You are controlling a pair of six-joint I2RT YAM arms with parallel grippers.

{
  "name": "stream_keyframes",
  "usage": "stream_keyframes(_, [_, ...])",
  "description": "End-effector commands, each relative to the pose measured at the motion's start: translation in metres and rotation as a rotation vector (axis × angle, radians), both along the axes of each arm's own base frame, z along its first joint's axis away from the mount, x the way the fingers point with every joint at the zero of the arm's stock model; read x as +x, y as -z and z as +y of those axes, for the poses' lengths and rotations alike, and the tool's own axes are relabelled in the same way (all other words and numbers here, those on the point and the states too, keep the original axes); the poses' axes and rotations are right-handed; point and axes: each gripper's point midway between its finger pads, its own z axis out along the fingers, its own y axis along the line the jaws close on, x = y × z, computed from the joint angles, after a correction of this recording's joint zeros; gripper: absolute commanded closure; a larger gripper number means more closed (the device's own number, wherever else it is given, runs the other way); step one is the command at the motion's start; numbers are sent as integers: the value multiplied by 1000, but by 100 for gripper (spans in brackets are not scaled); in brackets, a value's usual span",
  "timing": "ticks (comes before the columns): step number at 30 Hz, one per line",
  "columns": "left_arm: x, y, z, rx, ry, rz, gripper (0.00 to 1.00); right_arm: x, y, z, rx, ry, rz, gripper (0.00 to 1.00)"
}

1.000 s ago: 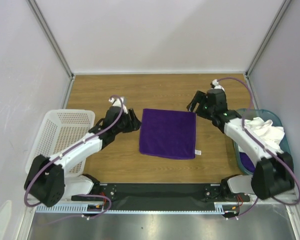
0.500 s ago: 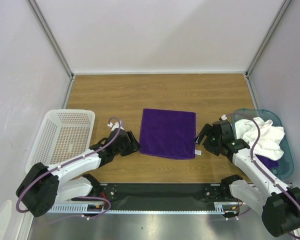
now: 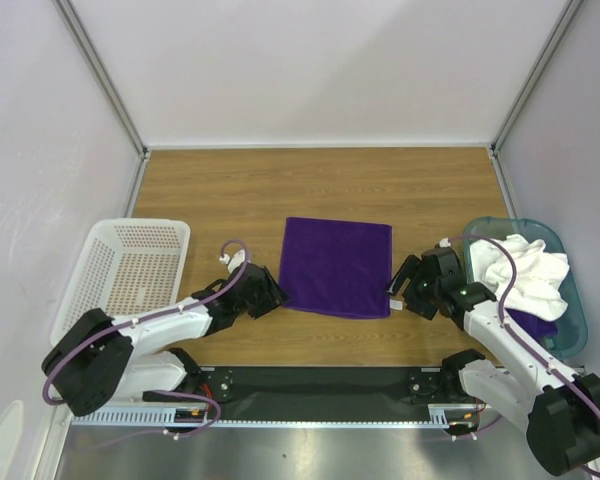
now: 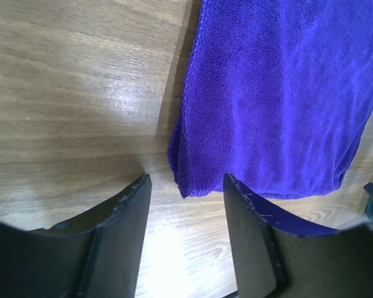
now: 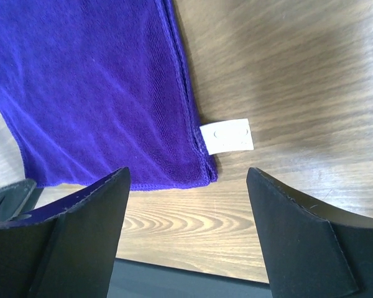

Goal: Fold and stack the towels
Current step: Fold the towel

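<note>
A deep-purple towel lies flat on the wooden table, its edges doubled in layers, with a small white tag at its near right corner. My left gripper is low at the towel's near left corner, open. In the left wrist view that corner sits just ahead of the gap between the open fingers of the left gripper. My right gripper stands open at the near right corner. In the right wrist view the right gripper frames that corner, empty. A white towel and another purple one lie in the bin.
A teal bin stands at the right edge. A white perforated basket stands at the left edge. Grey walls close in the table on three sides. A black rail runs along the near edge.
Both arms have drawn back from the towel's far corners to its near corners. The towel has not moved. Both grippers stay open.
</note>
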Motion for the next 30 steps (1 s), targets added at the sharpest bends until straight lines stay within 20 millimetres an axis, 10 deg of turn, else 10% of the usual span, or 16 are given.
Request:
stream_keyframes(1, [6,0,-8,-45,-36,-13,45,0,-1,6,27,12,-11,18])
stream_keyframes(15, [3,19,2,-37,-128,22,67,-6,12,19,54,45,3,22])
stream_keyframes(22, [4,23,6,-10,-138,27,98,-12,23,22,56,50,28,26])
stream_keyframes(30, [5,24,4,-6,-127,26,99,-15,40,21,36,64,35,41])
